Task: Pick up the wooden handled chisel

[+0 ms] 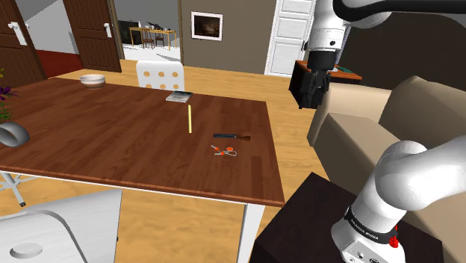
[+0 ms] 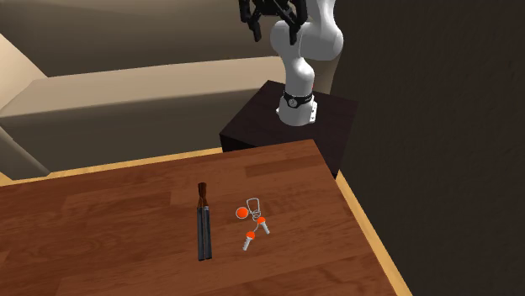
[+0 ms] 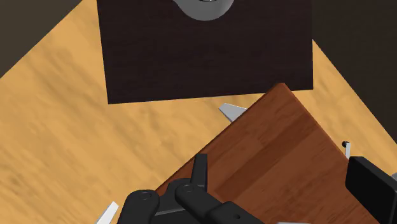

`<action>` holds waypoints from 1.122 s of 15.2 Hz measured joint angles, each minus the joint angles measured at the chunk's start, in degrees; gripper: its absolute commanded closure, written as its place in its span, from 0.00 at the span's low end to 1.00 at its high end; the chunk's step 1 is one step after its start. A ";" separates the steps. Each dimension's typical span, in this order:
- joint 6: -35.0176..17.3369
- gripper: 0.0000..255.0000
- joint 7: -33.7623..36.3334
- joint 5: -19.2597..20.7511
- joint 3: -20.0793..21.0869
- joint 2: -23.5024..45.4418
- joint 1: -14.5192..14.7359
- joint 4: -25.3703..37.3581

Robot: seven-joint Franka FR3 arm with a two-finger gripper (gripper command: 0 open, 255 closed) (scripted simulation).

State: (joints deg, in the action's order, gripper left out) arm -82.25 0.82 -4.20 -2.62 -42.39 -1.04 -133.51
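Brown-handled chisel with dark grey blade (image 2: 202, 223) lies flat on reddish wooden table (image 2: 101, 227), just beside small orange-and-white keyring trinket (image 2: 251, 220). Black two-finger gripper (image 2: 271, 23) hangs high, well apart from it, fingers spread, holding nothing. Approach pending: best to descend over the handle, jaws across its width, clear of the trinket. Second exterior view shows the chisel's lie plainly; shoulder view adds thin yellow pencil (image 1: 190, 118) farther along

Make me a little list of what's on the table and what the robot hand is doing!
target: chisel, lying flat on the brown table
beside it: small orange and white thing
also on table: yellow stick, bowl
robot hand: gripper open, raised beside the table, holding nothing
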 measured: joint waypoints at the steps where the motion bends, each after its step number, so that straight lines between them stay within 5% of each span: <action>1: 0.00 0.00 0.00 0.00 0.00 0.00 0.00 0.00; 17: -23.42 0.00 -20.82 3.64 -5.46 27.84 3.72 5.06</action>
State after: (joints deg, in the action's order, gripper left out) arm -105.67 -20.00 -0.56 -8.08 -14.55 2.68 -128.45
